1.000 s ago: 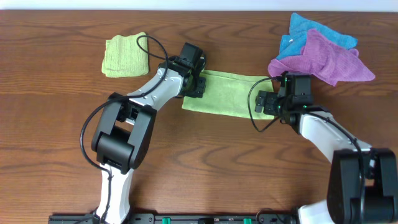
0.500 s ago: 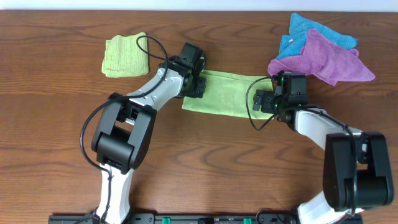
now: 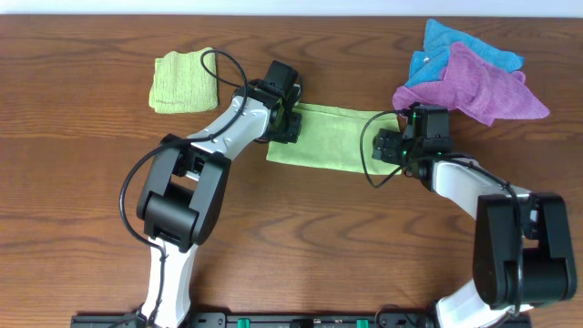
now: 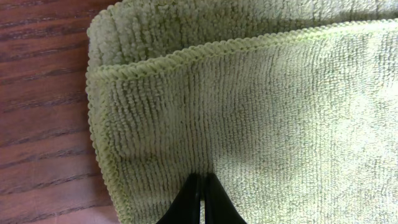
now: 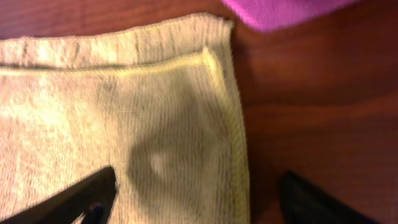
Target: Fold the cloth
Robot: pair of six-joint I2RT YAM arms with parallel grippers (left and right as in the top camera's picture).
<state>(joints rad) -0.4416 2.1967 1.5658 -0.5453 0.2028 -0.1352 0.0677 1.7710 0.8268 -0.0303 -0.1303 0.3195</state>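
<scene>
The cloth [image 3: 332, 137], light yellow-green, lies folded in half as a long strip on the table, its two hemmed edges slightly offset at the back. My left gripper [image 3: 290, 126] rests on the strip's left end. In the left wrist view its fingers [image 4: 202, 186] are shut together with the tips on the top layer of the cloth [image 4: 261, 112], near its left hem. My right gripper [image 3: 389, 150] is at the strip's right end. In the right wrist view it is open [image 5: 198, 180], with one finger over the cloth [image 5: 124, 112] and the other over bare wood past the right hem.
A small folded green cloth [image 3: 184, 81] lies at the back left. A purple cloth [image 3: 474, 87] lies over a blue cloth [image 3: 446, 41] at the back right, close to the strip's right end; its edge shows in the right wrist view [image 5: 280, 9].
My right gripper has shifted slightly left and back along the cloth's right end. The left arm and the cloth have not visibly moved.
</scene>
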